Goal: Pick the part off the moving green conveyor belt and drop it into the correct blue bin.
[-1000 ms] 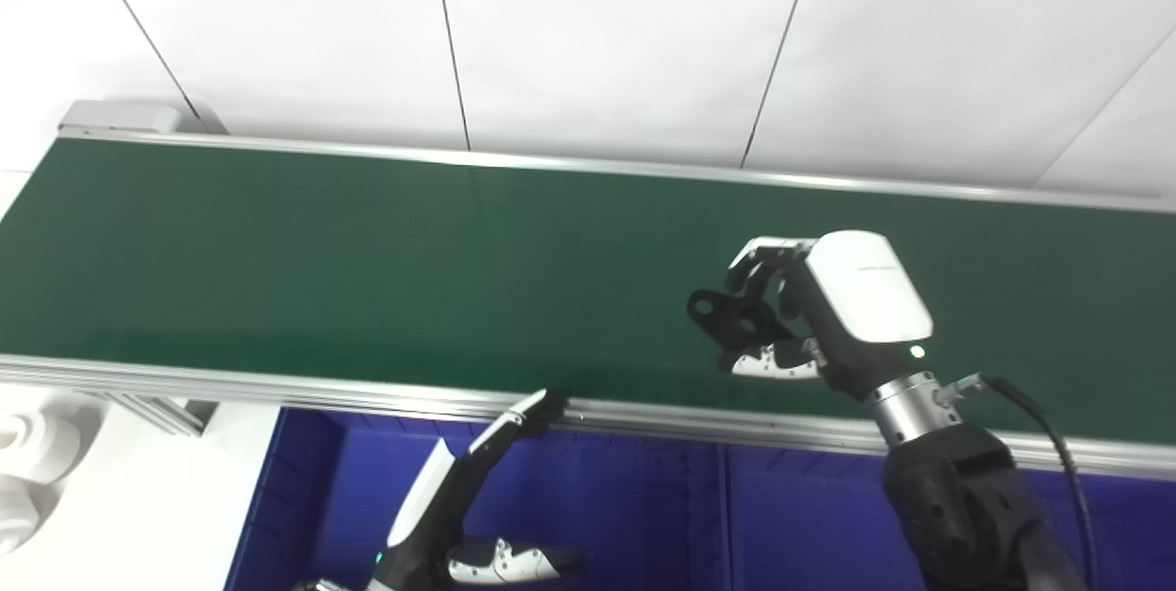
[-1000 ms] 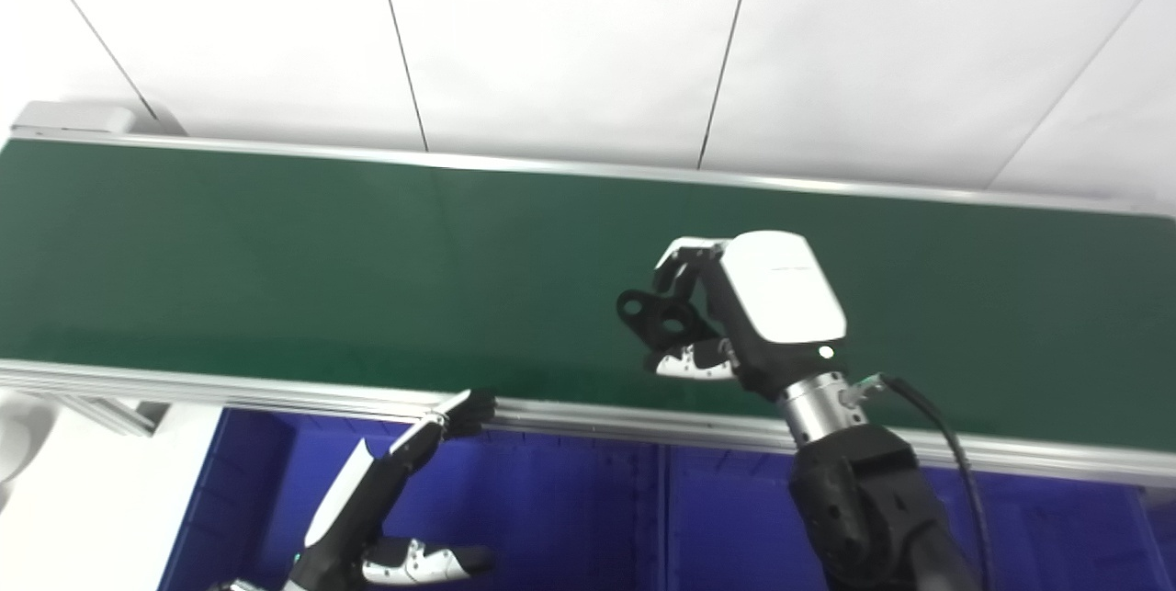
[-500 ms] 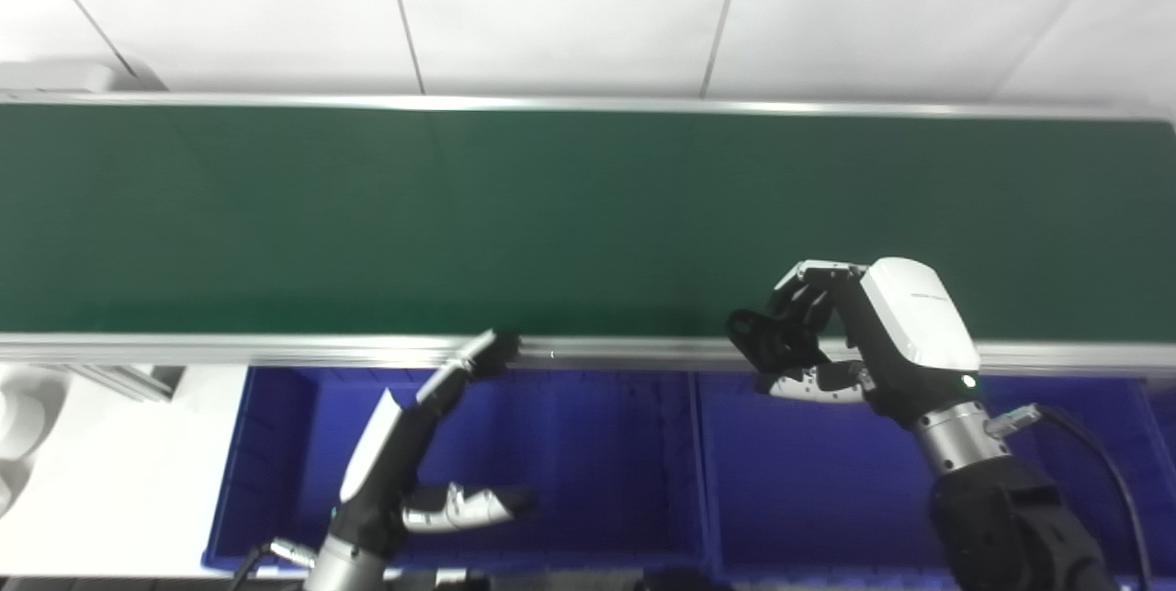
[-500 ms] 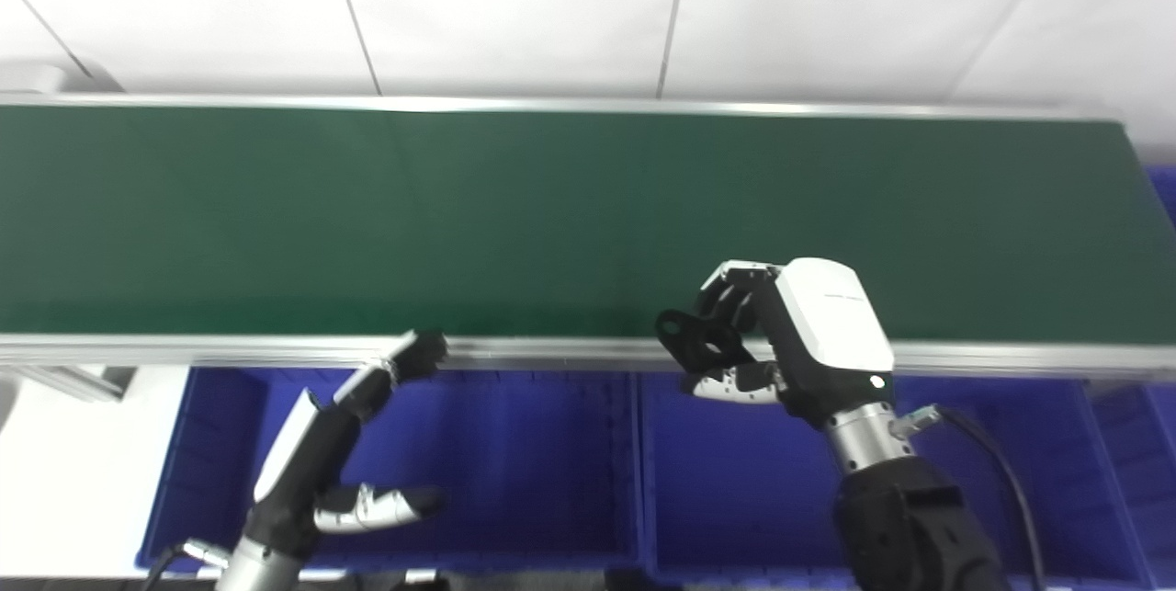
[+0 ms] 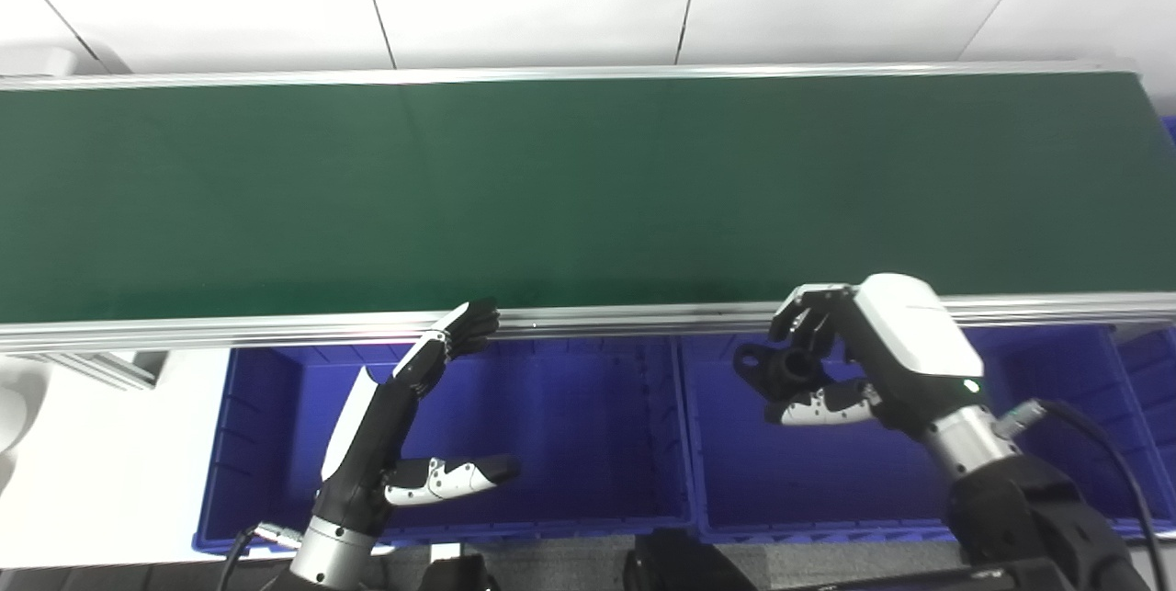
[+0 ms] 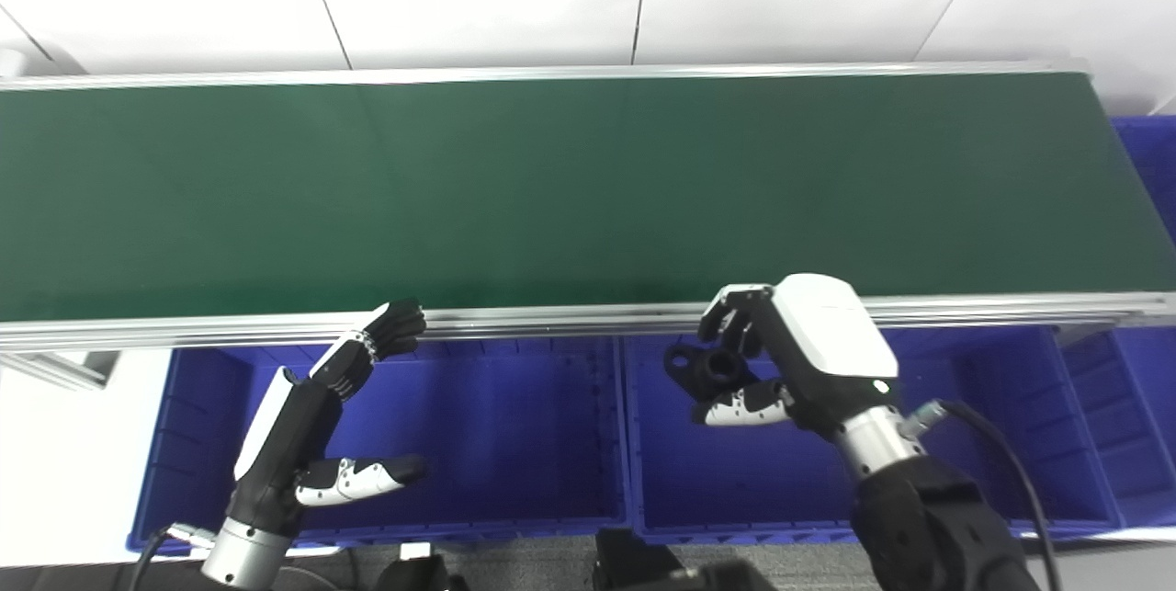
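Note:
My right hand (image 5: 864,357) is shut on a small black part (image 5: 767,368) with a round hole, and holds it in the air above the right blue bin (image 5: 735,499), just in front of the belt's near rail. The part also shows in the right eye view (image 6: 700,369). My left hand (image 5: 404,421) is open and empty, fingers stretched up over the left blue bin (image 5: 588,444), its fingertips (image 5: 473,323) by the rail. The green conveyor belt (image 5: 551,187) carries nothing in view.
An aluminium rail (image 5: 597,320) runs along the belt's near edge above the bins. A divider wall (image 5: 680,426) parts the two bins. Another blue bin (image 6: 1135,389) sits at the far right. A white surface (image 5: 92,444) lies left of the bins.
The camera has tilted down, bringing the bins into view. My right hand has carried the black part from over the belt toward me, across the rail, to above the right bin. The left hand stays open.

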